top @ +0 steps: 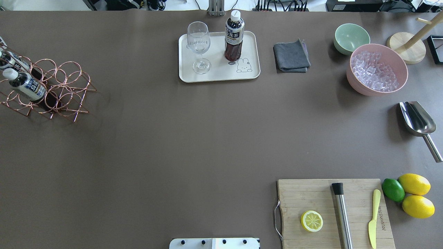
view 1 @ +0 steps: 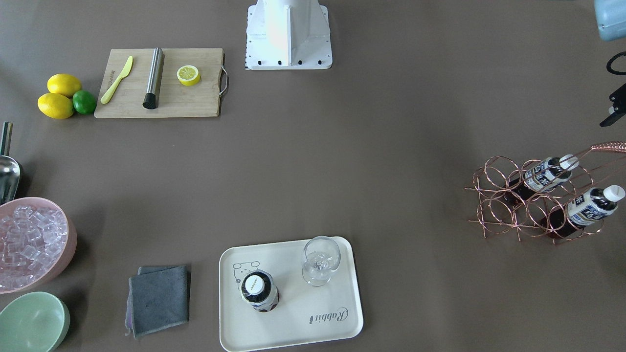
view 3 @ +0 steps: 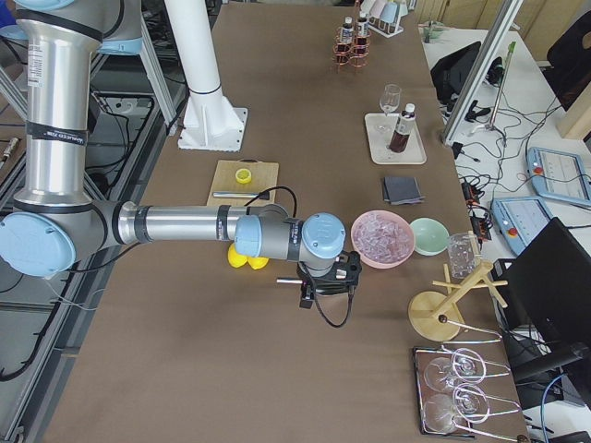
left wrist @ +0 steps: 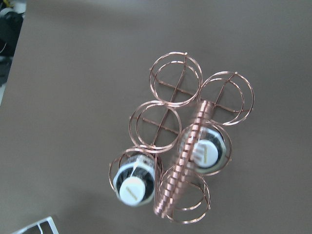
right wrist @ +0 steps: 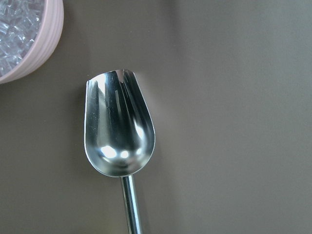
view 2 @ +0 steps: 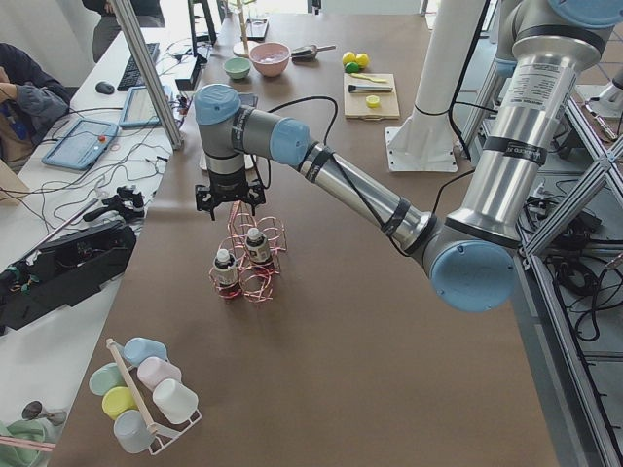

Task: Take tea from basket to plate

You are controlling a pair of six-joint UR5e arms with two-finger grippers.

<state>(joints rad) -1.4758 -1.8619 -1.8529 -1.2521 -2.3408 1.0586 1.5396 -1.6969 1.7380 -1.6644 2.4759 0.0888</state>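
One tea bottle (view 1: pixel 259 292) stands upright on the cream plate (view 1: pixel 293 325), next to a clear glass (view 1: pixel 320 261). Two more tea bottles (view 1: pixel 545 173) (view 1: pixel 594 205) sit in the copper wire basket (view 1: pixel 508 200) at the table's end. In the left wrist view both capped bottles (left wrist: pixel 134 183) (left wrist: pixel 204 151) show from above, with the basket's coiled handle (left wrist: pixel 200 117) between them. My left gripper (view 2: pixel 229 201) hovers above the basket; it is open. My right gripper (view 3: pixel 325 281) hangs over the metal scoop (right wrist: pixel 119 131); it is open too.
A cutting board (top: pixel 332 211) carries a lemon half, a yellow knife and a steel bar, with lemons and a lime (top: pixel 392 189) beside it. A pink bowl of ice (top: pixel 377 69), a green bowl (top: pixel 351 38) and a grey cloth (top: pixel 291 57) lie near the plate.
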